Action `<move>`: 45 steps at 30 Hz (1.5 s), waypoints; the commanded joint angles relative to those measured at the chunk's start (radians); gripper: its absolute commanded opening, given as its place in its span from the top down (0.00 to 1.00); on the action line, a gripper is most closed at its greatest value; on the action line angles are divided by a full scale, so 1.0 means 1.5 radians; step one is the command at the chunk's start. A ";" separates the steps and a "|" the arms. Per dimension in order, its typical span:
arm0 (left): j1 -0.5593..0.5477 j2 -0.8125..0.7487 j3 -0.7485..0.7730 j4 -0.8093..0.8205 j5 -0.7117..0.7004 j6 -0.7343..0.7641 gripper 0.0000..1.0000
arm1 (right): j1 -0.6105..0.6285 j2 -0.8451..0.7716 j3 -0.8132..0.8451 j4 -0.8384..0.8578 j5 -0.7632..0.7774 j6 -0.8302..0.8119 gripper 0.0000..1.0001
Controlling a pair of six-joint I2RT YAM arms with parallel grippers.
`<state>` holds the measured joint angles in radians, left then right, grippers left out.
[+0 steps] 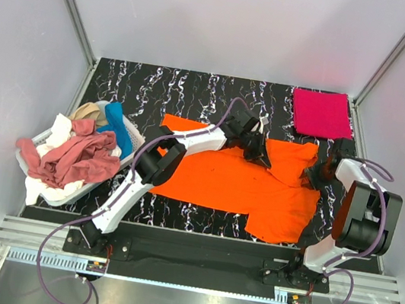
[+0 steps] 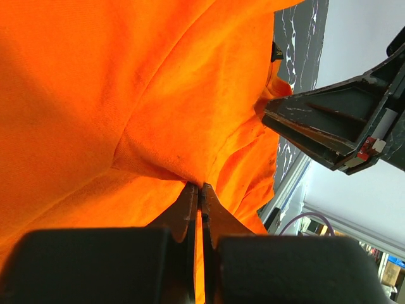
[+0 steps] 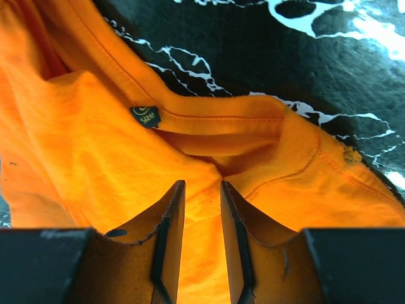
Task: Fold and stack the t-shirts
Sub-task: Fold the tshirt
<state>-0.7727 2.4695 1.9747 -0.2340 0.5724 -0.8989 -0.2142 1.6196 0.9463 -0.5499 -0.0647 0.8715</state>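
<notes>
The left tool [image 2: 199,187] is pressed together on a pinch of the orange t-shirt [image 1: 236,180], and creases in the cloth run out from its tips. This shirt lies spread across the black, white-veined table [image 1: 196,93], mostly on the near side of this tool and to its left and right. The right tool [image 3: 197,187] has its fingers a little apart, with the same orange cloth lying in the gap, not yet gripped, just short of the collar [image 3: 221,120], which curves across directly ahead of the fingertips. Ahead of this tool and slightly left, a small dark tag [image 3: 145,116] sewn inside the collar reads "size" beside a small mark too small to make out. From above, the two tools are near each other at the shirt's far right part, the left tool [image 1: 258,151] to the left of the right tool [image 1: 315,171]. Beyond the right tool, in the table's far corner, a pink t-shirt [image 1: 321,114] lies folded flat. Well to the left of the left tool, a basket [image 1: 136,141] holds a loose heap with a rose-red t-shirt [image 1: 74,159], a blue t-shirt [image 1: 117,132], a tan t-shirt [image 1: 85,112] and white cloth [image 1: 59,129].
</notes>
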 commanded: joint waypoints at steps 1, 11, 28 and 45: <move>0.001 -0.012 0.022 0.020 0.016 -0.007 1.00 | 0.007 0.004 -0.004 0.029 0.004 0.003 0.64; 0.001 -0.006 0.027 0.021 0.016 -0.008 1.00 | 0.015 0.018 -0.020 0.030 0.009 0.017 0.65; 0.001 -0.004 0.023 0.025 0.015 -0.008 1.00 | 0.025 -0.008 -0.020 0.027 0.039 0.006 1.00; 0.001 -0.022 0.022 -0.040 -0.008 0.047 1.00 | 0.025 -0.089 0.001 -0.028 0.053 0.001 1.00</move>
<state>-0.7731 2.4695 1.9747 -0.2695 0.5671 -0.8680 -0.1837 1.5486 0.9295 -0.5602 -0.0044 0.8677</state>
